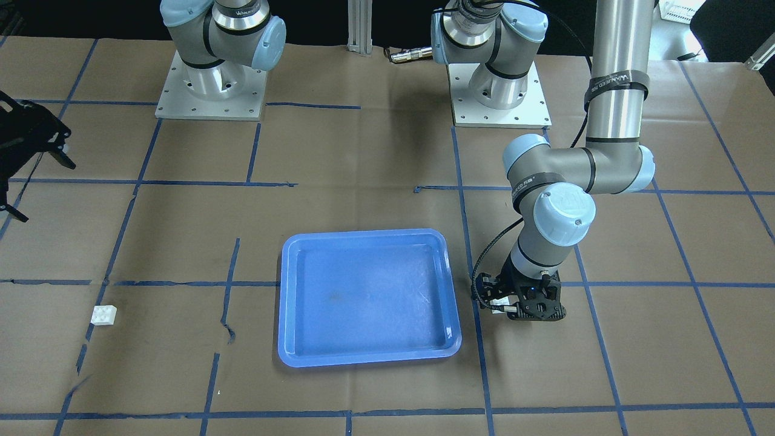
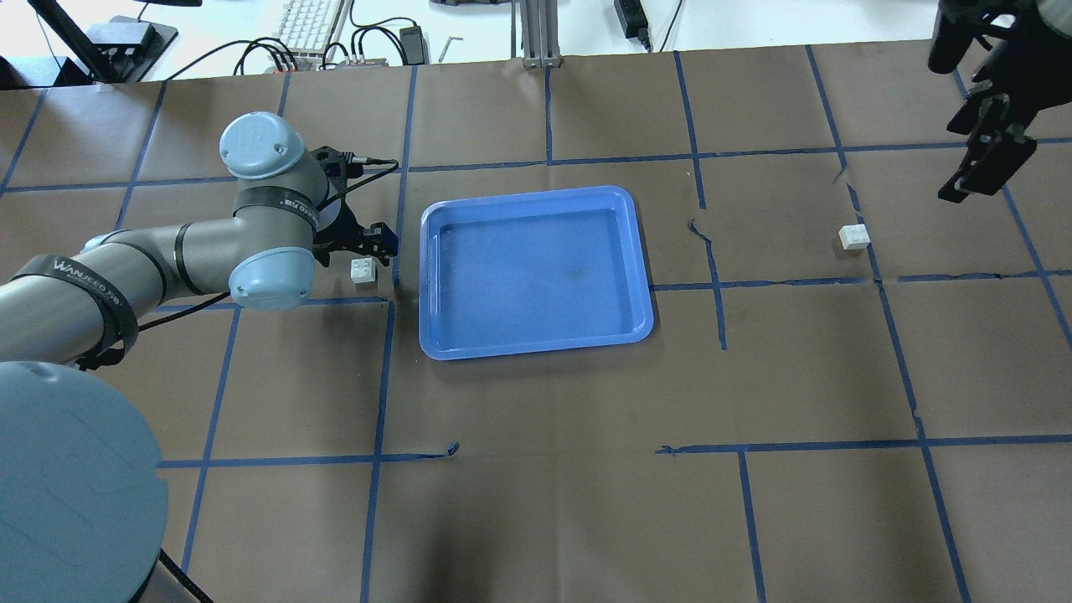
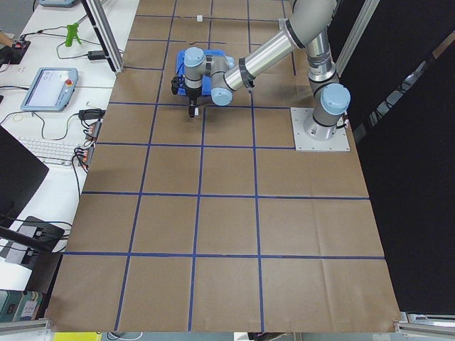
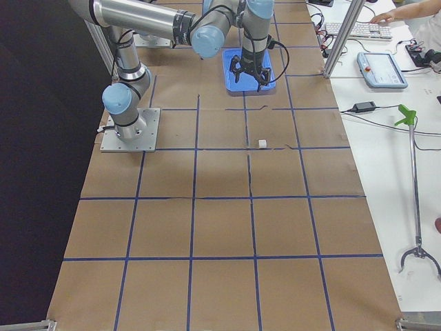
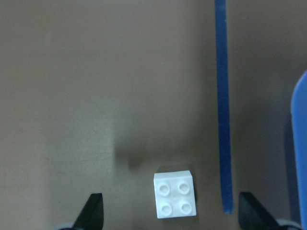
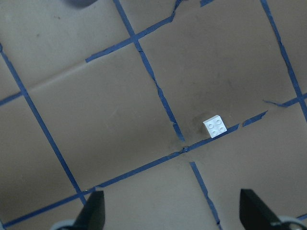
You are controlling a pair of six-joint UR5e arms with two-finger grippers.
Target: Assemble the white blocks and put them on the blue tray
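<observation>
One white block (image 5: 175, 194) lies studs-up on the brown paper just left of the blue tray (image 2: 528, 194); it also shows in the overhead view (image 2: 363, 270). My left gripper (image 5: 171, 214) is open and low over it, with the block between its fingertips (image 5: 94, 211). The gripper shows in the overhead view (image 2: 366, 245) and the front view (image 1: 524, 306). The second white block (image 2: 854, 238) lies on the table's right side, and in the front view (image 1: 103, 315). My right gripper (image 2: 978, 163) is open and empty, high above that block (image 6: 215, 125). The tray (image 1: 363, 235) holds nothing.
Blue tape lines grid the brown paper; one runs between the left block and the tray's rim (image 5: 300, 143). Both arm bases (image 1: 211, 91) stand at the robot's edge. A keyboard and cables (image 2: 310, 25) lie beyond the far edge.
</observation>
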